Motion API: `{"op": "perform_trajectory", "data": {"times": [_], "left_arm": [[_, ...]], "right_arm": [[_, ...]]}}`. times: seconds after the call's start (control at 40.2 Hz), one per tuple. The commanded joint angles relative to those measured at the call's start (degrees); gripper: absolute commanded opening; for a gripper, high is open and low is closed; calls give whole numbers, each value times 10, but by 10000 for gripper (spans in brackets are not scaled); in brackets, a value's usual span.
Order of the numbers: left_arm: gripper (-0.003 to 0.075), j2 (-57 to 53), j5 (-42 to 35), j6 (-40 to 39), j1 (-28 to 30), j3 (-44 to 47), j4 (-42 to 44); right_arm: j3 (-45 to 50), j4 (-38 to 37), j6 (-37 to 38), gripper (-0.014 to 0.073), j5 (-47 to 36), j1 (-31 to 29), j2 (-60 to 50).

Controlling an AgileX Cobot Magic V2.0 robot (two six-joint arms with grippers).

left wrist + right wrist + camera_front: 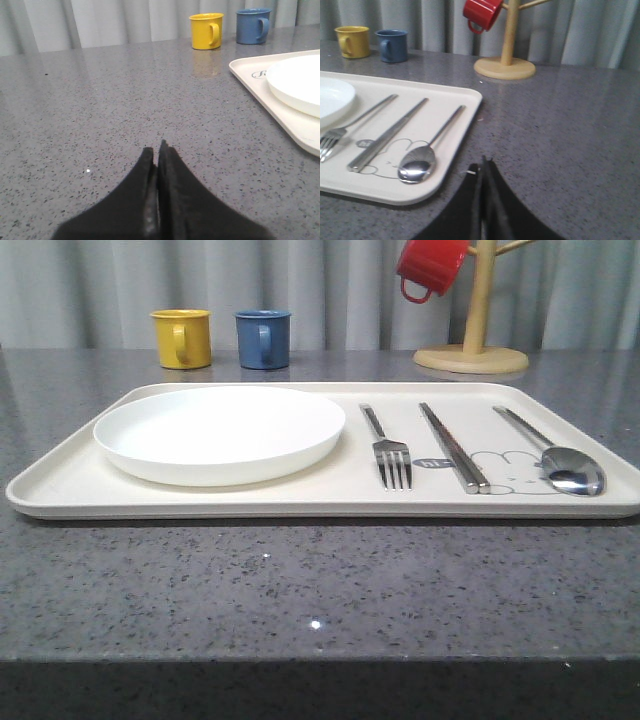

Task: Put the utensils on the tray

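Observation:
The cream tray [60, 485] lies across the grey counter. On it, from left to right, rest a round white plate [220, 432], a silver fork [390, 450], a pair of chopsticks [452, 447] and a spoon [565, 465]. In the right wrist view the spoon [422, 157], chopsticks [387, 135] and fork [350, 126] lie on the tray [452, 165], with my right gripper [482, 162] shut and empty over bare counter just off the tray's right edge. My left gripper [156, 148] is shut and empty above the counter, apart from the tray [250, 75] and plate [297, 82].
A yellow mug [182, 338] and a blue mug [264, 338] stand behind the tray. At the back right a wooden mug tree [473, 340] holds a red mug [430, 268]. Grey curtains hang behind. The counter's front edge runs near the camera.

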Motion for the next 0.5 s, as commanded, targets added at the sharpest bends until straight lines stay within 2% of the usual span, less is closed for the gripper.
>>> {"op": "perform_trajectory", "data": {"times": [0.0, 0.199, 0.473], "left_arm": [[-18, -12, -52, -6, 2, -3, -5], [-18, -12, -52, -6, 2, -3, -5], [-18, -12, -52, -6, 2, -3, -5]], "right_arm": [[15, 13, -14, -69, -58, -39, -24], [53, 68, -14, -69, -35, -93, -69], [52, 72, -14, -69, 9, -94, -68]]}}
